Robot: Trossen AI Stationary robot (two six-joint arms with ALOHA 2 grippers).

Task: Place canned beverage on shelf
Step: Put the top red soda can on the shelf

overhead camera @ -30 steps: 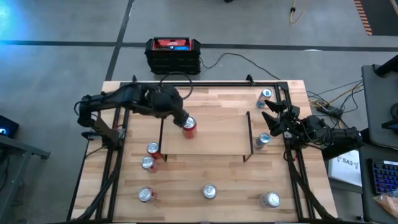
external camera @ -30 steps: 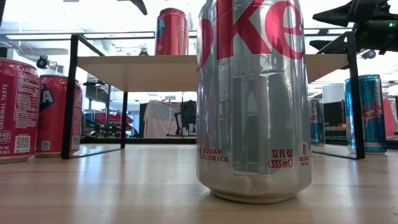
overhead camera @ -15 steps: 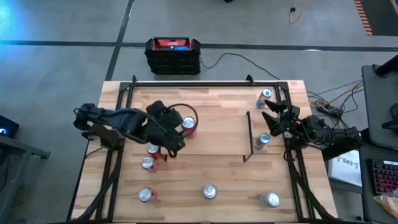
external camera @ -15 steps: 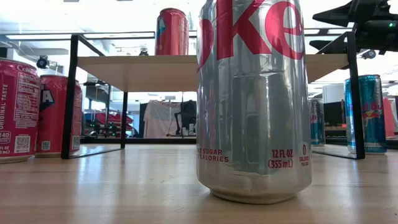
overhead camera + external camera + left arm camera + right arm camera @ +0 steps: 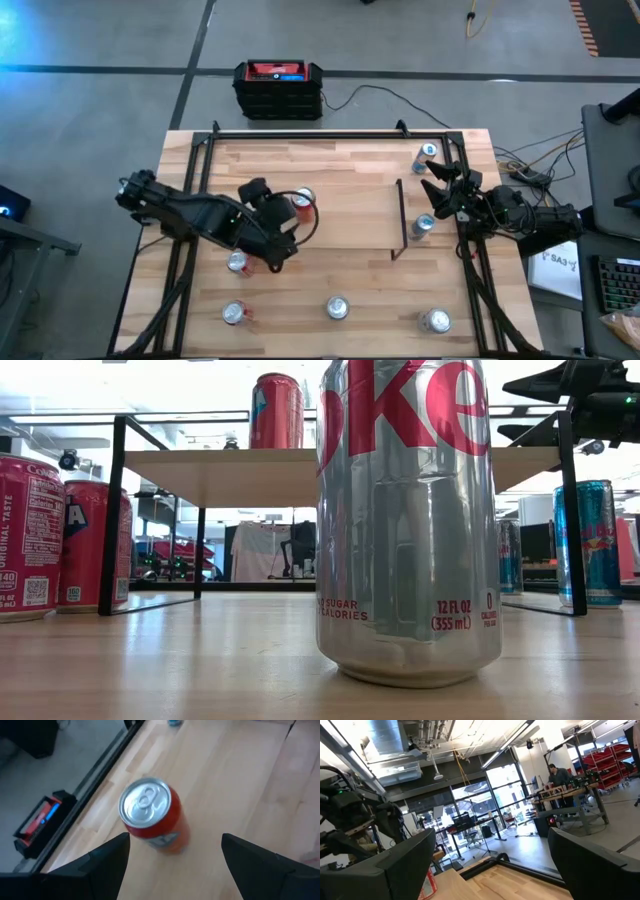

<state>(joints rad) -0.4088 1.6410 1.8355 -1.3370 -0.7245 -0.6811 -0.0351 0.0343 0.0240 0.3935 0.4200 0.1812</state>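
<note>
Both arms are matt black throughout, built of slim tubular links joined by bulkier rounded joint housings. A thin black cable loops beside the left arm's wrist. The left claw ends in two broad, flat, tapering black fingers; the right claw has the same angular, pointed dark fingers.

Robotics lab or industrial workshop. Bare grey concrete floor with taped lines; exposed ceiling ducts; glass partition walls; red parts bins on racks; workbenches, one person standing at one; loose cables beside the wooden table.
</note>
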